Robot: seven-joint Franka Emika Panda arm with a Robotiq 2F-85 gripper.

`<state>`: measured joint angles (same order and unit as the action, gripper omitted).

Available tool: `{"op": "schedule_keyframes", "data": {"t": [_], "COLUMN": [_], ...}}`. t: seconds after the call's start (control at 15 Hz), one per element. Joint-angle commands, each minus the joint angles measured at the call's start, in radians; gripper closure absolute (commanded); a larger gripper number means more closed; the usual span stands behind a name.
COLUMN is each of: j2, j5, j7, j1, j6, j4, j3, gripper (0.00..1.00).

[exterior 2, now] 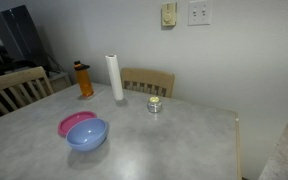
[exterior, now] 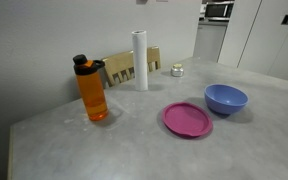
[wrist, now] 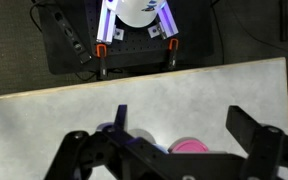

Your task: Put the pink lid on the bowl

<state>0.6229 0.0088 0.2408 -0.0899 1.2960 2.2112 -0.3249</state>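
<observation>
gripper point(wrist: 176, 114): wrist view, jaws spread wide, holding nothing, over the grey table point(wrist: 44, 115). pink lid point(exterior: 187, 119): flat on the table, nearest in an exterior view. bowl point(exterior: 225, 98): just beside the lid, uncovered. orange bottle point(exterior: 92, 92): upright, further back. white roll point(exterior: 140, 60), small tin point(exterior: 177, 70): near the far edge. wooden chair point(exterior: 119, 68): behind the table.

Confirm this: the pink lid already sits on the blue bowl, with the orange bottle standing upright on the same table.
Wrong. The flat round magenta-pink plastic lid lies on the grey table beside the round periwinkle-blue plastic bowl, not on it; both exterior views show this. The orange bottle does stand upright on that table.
</observation>
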Motion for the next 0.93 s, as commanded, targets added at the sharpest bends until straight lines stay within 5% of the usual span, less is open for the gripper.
{"op": "schedule_keyframes", "data": {"t": [0.0, 0.87], "j2": [-0.071, -0.432], "j5": [0.038, 0.210], "j7": [-0.028, -0.239], "j1": [-0.020, 0.046], "j6": [0.017, 0.123], "j4": [-0.028, -0.121], "j3": [0.025, 0.234], "gripper": [0.00, 0.00]}}
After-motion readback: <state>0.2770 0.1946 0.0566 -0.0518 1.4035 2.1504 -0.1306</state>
